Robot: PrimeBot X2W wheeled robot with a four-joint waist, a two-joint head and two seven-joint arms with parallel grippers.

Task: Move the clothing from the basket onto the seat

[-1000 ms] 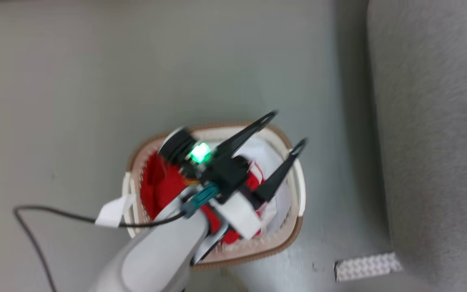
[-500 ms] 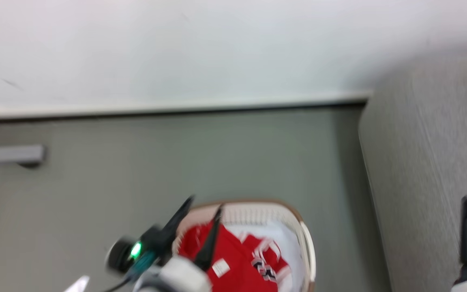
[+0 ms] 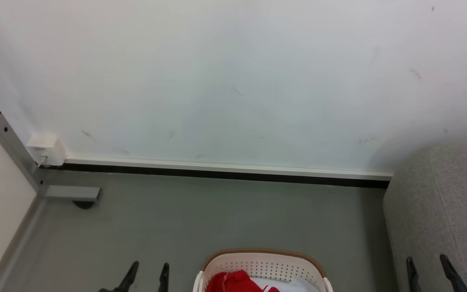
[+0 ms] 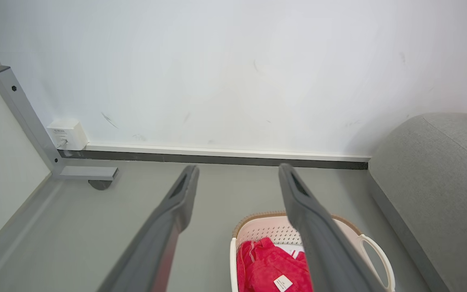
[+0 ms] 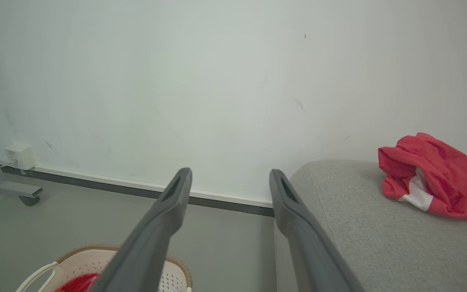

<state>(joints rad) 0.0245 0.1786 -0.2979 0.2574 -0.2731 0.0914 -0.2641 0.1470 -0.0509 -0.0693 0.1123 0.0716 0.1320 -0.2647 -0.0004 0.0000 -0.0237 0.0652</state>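
Below, basket [image 3: 264, 265] with red clothing [image 3: 229, 282], red garment [image 5: 432, 178] on seat [image 5: 379, 235], left hand [image 3: 150, 265] and right hand [image 3: 427, 259] spread, empty.

left gripper [image 3: 149, 273] and right gripper [image 3: 428, 271] both point up, fingers spread wide, holding nothing.

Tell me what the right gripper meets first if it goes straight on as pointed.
The right gripper would likely reach the wall just above the skirting board. One finger lines up near the seat's end and might brush it first; depth unclear.
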